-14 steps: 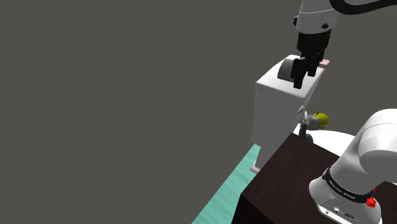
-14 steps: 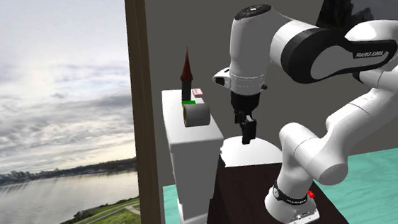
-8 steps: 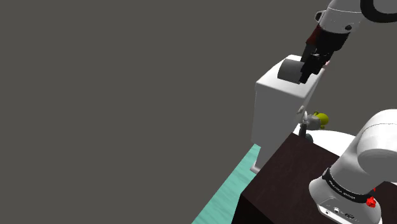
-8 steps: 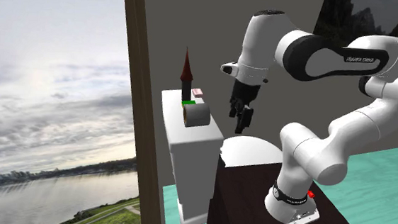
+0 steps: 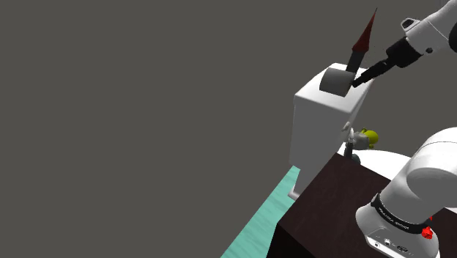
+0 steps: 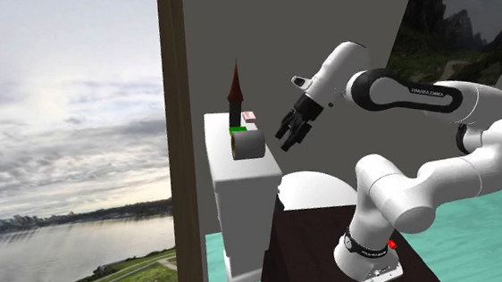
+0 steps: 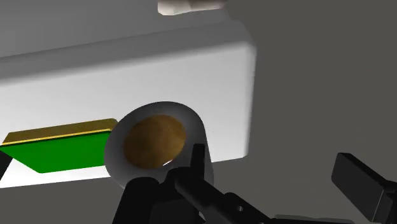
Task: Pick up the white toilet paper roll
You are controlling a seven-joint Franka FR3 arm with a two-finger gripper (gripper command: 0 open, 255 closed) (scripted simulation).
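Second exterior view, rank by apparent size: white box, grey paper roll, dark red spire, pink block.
Largest: white box. Then grey paper roll and dark red spire, close: roll broader, spire taller. Smallest: pink block.

One grey roll (image 7: 156, 143) with a brown core lies just ahead of the gripper (image 6: 290, 142). Past it are one flat green slab (image 7: 60, 143), one dark red spire (image 6: 236, 85) and one small pink block (image 6: 250, 117). One white tank (image 5: 318, 132) carries all four. One yellow-green thing (image 5: 368, 137) sits below the gripper.
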